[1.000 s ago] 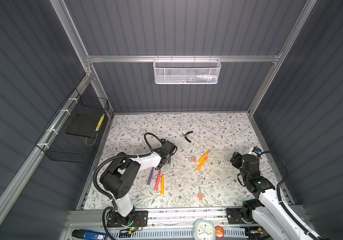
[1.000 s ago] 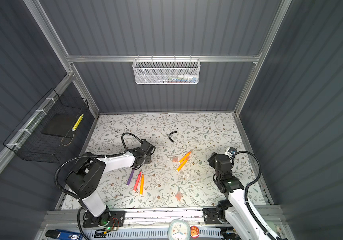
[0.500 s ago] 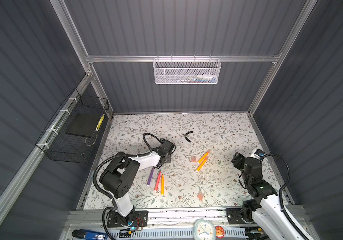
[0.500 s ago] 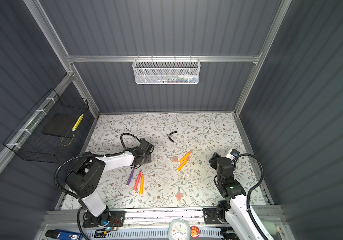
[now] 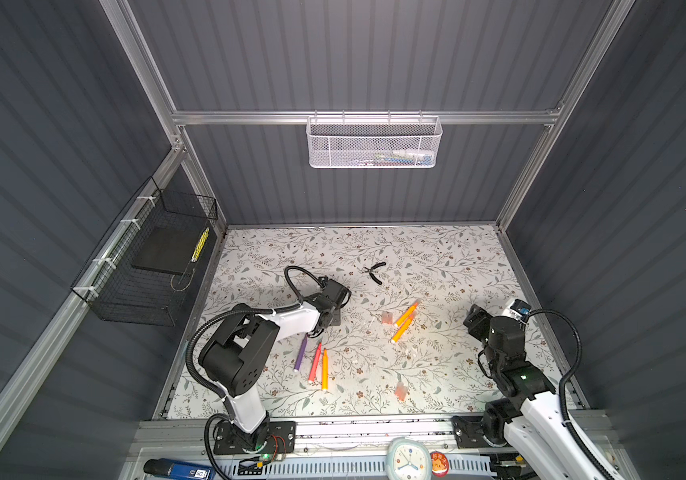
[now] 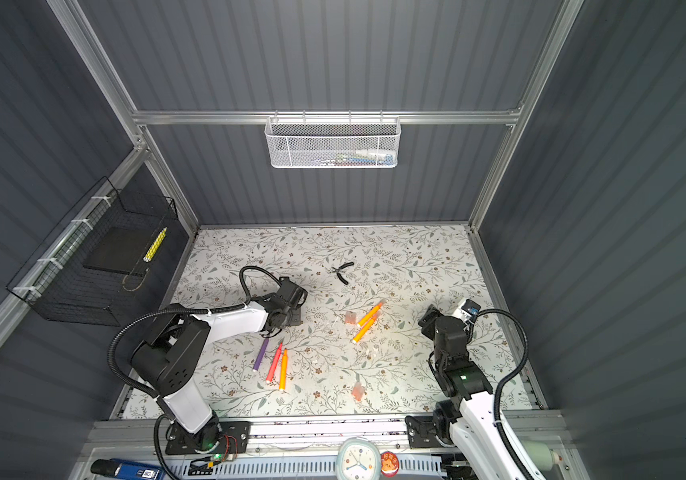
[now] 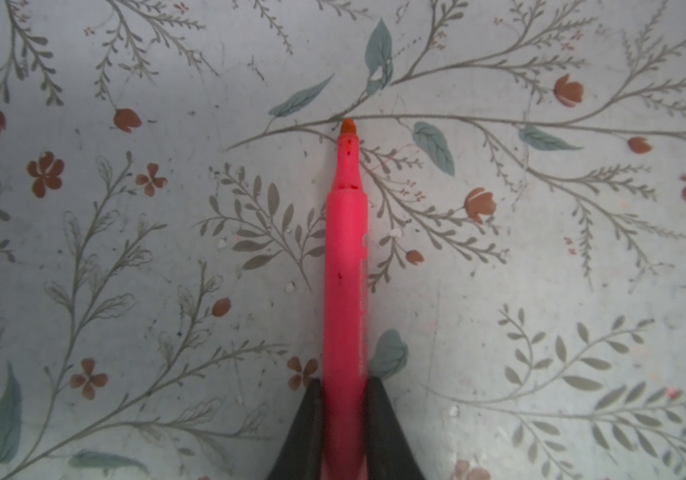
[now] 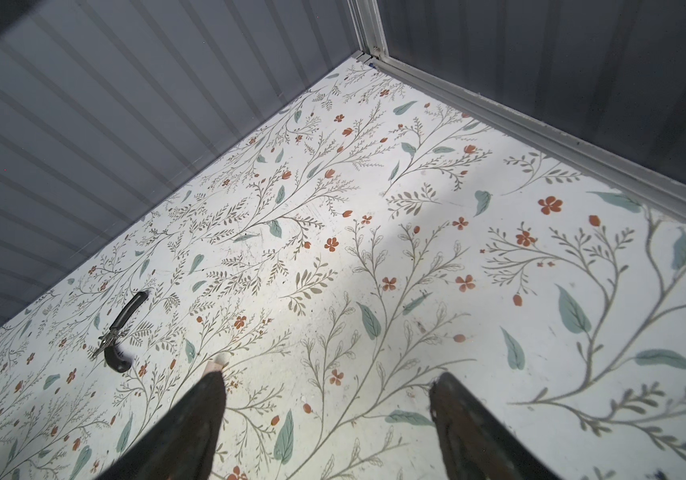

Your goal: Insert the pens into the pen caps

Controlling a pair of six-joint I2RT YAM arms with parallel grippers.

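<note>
In the left wrist view my left gripper is shut on a pink-red pen, whose bare tip points away over the floral mat. In both top views this gripper sits low at the mat's left centre and hides that pen. Just in front of it a purple pen, a pink-red pen and an orange pen lie side by side. Two orange pens lie at centre beside a pinkish pen cap; another cap lies near the front. My right gripper hangs open and empty at the right.
Black-handled pliers lie towards the back of the mat, also in the right wrist view as pliers. A black wire basket hangs on the left wall and a white mesh basket on the back wall. A metal rail edges the mat.
My left gripper's jaws have closed on the pink-red pen. The right arm has shifted a little at the right edge, its jaws still apart.
</note>
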